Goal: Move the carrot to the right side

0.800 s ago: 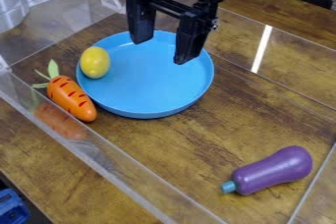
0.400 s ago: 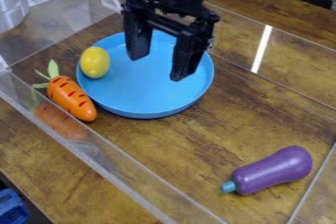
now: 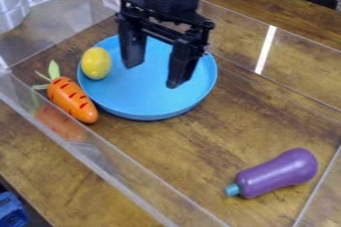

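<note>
The orange carrot (image 3: 72, 100) with a small green top lies on the wooden table at the left, just off the blue plate's (image 3: 173, 100) left rim. My black gripper (image 3: 156, 66) hangs over the plate, pointing down, its two fingers wide apart with nothing between them. It is up and to the right of the carrot, apart from it. A yellow lemon (image 3: 96, 64) rests on the plate's left part, beside the left finger (image 3: 132, 50).
A purple eggplant (image 3: 276, 173) lies at the lower right of the table. Clear plastic walls (image 3: 80, 156) run along the left and front edges. Bare wood stretches between the plate and the eggplant.
The gripper has shifted left and toward the front over the plate, staying open. Carrot, lemon and eggplant have not moved.
</note>
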Controlling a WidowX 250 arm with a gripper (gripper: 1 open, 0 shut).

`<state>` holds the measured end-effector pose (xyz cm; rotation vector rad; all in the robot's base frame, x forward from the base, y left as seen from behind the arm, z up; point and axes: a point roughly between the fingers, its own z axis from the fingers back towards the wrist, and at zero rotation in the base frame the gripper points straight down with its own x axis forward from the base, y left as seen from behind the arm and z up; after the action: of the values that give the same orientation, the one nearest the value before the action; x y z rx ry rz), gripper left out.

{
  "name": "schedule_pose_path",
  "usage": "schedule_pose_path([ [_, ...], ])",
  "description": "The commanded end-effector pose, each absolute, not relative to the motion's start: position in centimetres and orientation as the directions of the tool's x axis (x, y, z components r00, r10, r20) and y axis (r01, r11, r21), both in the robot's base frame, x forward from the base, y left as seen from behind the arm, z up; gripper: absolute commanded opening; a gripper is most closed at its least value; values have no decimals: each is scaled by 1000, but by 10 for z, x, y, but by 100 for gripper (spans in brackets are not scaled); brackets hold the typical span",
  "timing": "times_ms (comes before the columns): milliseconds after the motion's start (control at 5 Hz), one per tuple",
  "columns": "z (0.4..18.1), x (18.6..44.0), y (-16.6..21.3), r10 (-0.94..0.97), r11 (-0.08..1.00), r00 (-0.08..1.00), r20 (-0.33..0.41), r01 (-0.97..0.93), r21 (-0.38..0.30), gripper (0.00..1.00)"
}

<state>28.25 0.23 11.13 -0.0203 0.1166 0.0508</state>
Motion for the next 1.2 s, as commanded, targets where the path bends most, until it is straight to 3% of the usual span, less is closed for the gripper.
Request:
schedule_pose_path([
  [0,115,284,12,107,994,991,-82,-110,-27,100],
  [1000,92,275,53,375,923,924,-78,-380,-59,100],
])
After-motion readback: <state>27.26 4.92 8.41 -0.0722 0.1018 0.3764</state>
